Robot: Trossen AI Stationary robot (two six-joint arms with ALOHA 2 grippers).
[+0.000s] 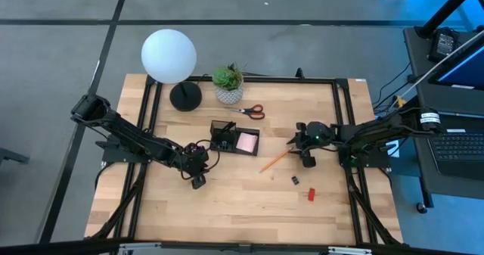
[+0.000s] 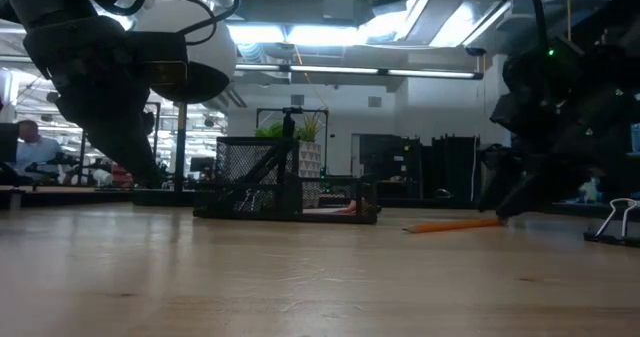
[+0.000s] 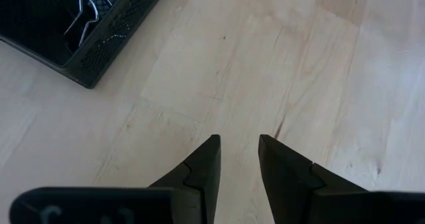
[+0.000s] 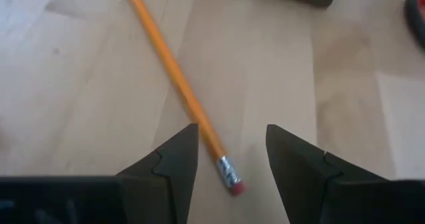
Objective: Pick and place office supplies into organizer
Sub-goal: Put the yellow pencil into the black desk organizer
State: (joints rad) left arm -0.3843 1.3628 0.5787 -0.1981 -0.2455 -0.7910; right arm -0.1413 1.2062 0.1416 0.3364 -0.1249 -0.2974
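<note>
The black mesh organizer point(image 1: 227, 138) stands mid-table with a pink sticky-note pad point(image 1: 247, 142) in it. A metal clip point(image 3: 83, 11) lies in its corner compartment. My left gripper point(image 1: 198, 182) is open over bare wood just left of and nearer than the organizer point(image 3: 86, 44). The orange pencil point(image 1: 274, 161) lies flat to the organizer's right. My right gripper point(image 4: 229, 134) is open, one finger on either side of the pencil's eraser end point(image 4: 232, 179), apart from it. Red-handled scissors point(image 1: 252, 111), a small black clip point(image 1: 296, 180) and a red block point(image 1: 311, 194) lie loose.
A lamp with a white globe point(image 1: 168, 56) and a black round base point(image 1: 185, 96) stands at the far left, with a potted plant point(image 1: 228, 85) beside it. Black frame rails point(image 1: 265, 79) border the table. Bare wood spreads along the near side.
</note>
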